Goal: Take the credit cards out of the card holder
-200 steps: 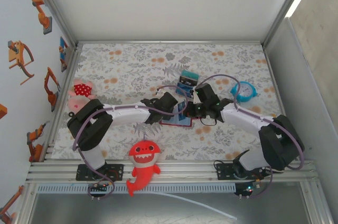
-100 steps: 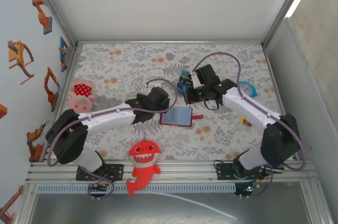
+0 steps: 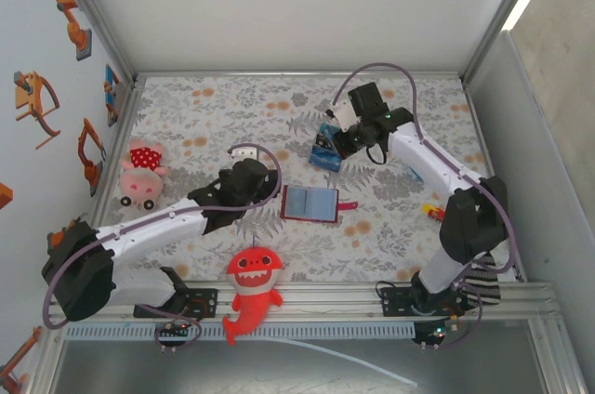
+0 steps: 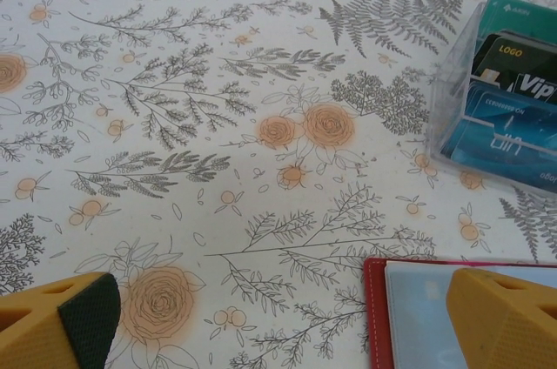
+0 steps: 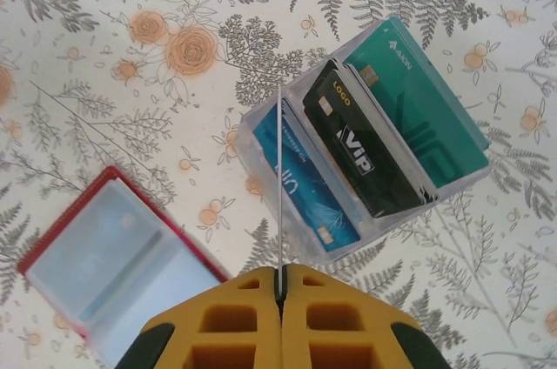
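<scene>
The card holder (image 3: 310, 203) lies open on the flowered cloth, dark red with bluish-grey inner panels (image 5: 113, 265). My right gripper (image 5: 280, 286) is shut on a credit card (image 5: 279, 195), seen edge-on as a thin pale line. It hangs over a clear box (image 5: 365, 138) where teal, black and blue cards stand in a row. From above, the right gripper (image 3: 340, 137) is right by that box (image 3: 327, 151). My left gripper (image 4: 278, 334) is open and empty just left of the card holder's red edge (image 4: 374, 317); its right finger (image 4: 500, 317) hangs over the holder's inner panel.
A red shark toy (image 3: 251, 287) lies by the near edge, a pink plush (image 3: 139, 171) at the left. A small red and yellow item (image 3: 432, 212) sits right of the card holder. Walls close in the table on the left, back and right.
My right gripper has carried the card up from the card holder and back to the clear box. My left arm has drawn away to the left, off the card holder.
</scene>
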Robot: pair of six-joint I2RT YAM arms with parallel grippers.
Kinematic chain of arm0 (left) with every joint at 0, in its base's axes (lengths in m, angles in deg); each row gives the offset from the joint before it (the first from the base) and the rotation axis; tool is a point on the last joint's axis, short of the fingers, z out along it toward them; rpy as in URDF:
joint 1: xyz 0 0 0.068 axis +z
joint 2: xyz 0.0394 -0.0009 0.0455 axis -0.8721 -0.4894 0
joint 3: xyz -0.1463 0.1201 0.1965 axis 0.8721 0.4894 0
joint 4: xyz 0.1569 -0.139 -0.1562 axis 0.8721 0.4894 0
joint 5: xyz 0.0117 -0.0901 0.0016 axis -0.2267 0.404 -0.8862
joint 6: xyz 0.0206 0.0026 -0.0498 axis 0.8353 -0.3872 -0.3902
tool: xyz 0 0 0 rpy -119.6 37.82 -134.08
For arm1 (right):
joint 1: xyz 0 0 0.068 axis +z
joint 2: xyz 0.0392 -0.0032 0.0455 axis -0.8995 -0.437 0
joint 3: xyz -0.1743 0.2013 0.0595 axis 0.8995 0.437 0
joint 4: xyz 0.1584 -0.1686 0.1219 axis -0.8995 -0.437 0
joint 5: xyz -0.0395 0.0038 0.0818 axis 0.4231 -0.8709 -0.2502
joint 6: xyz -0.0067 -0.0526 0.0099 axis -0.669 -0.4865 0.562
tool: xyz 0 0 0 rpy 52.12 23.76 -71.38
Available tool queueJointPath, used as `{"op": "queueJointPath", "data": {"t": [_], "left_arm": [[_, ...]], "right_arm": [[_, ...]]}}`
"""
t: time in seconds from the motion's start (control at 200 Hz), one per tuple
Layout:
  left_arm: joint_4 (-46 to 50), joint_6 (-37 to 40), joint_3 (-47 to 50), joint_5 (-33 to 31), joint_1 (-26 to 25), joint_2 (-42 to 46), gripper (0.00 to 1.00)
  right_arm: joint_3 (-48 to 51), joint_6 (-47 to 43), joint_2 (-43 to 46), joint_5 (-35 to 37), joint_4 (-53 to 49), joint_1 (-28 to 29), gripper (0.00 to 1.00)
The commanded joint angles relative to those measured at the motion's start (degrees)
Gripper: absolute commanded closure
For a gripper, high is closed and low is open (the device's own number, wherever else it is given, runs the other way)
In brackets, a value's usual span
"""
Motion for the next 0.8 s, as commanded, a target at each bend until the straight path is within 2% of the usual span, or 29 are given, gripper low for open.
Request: {"op": "queueJointPath", "data": {"t": [0.0,0.521,0.791], "left_arm": [[-1.3,0.3,0.8,-1.1,0.5,2.0,0.03],[-1.1,0.5,2.8,0.1,1.9,4.6,0.03],[-1.1,0.5,2.6,0.7,2.6,4.4,0.03]], "right_arm": [[-2.8,-7.2,-2.2,-1.6,-2.9,-0.3,1.0],[-11.9,-18.3,-11.9,-3.3,-10.1,-1.3,1.0],[-15.6,-20.6,-16.1,-2.1,-12.7,-1.3,1.0]]}}
